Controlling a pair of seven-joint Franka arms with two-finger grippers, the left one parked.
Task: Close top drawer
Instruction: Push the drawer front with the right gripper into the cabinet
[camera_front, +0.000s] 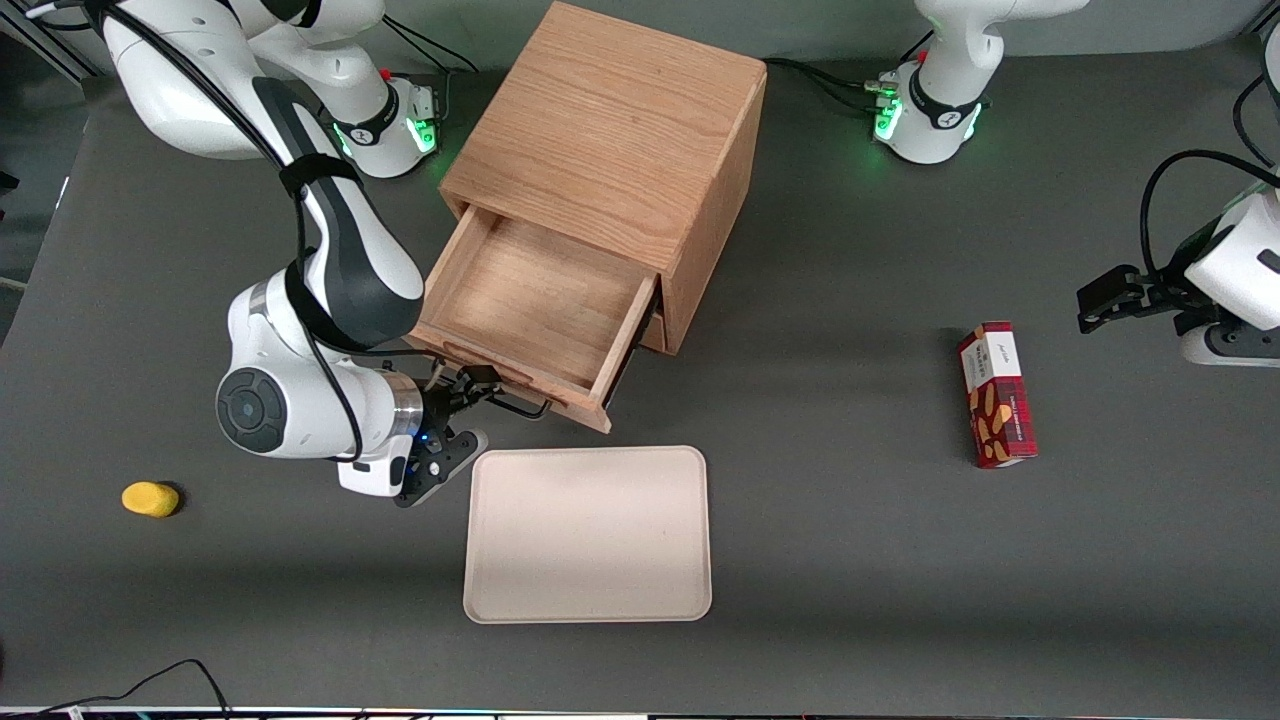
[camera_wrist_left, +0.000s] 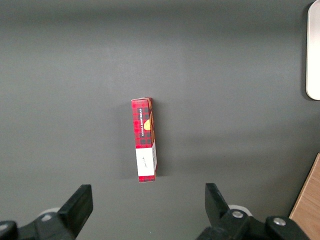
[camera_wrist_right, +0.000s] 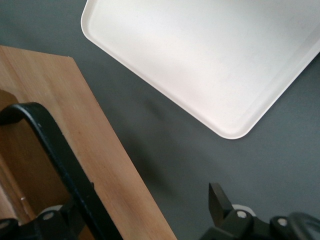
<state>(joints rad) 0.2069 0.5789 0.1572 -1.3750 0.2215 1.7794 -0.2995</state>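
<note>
I see the top drawer (camera_front: 540, 300) pulled well out of the wooden cabinet (camera_front: 610, 130), its bare oak floor showing. The cabinet stands on the gray bench (camera_front: 850, 520), and the drawer front faces toward about 7 o'clock in the front view. My gripper (camera_front: 470, 415) sits right at that drawer front, at the black handle (camera_front: 515, 405). In the right wrist view the handle bar (camera_wrist_right: 60, 165) runs past one finger while the other finger (camera_wrist_right: 220, 202) stands clear over the bench, so the fingers are spread with nothing pinched.

Just nearer the front camera than the drawer lies a cream tray (camera_front: 588, 535), close to the gripper but apart from the drawer. A small yellow object (camera_front: 150, 498) rests toward the working arm's end of the bench, at about 8 o'clock from the cabinet. A red patterned box (camera_front: 996, 408) lies flat toward the parked arm's end, well apart from everything else.
</note>
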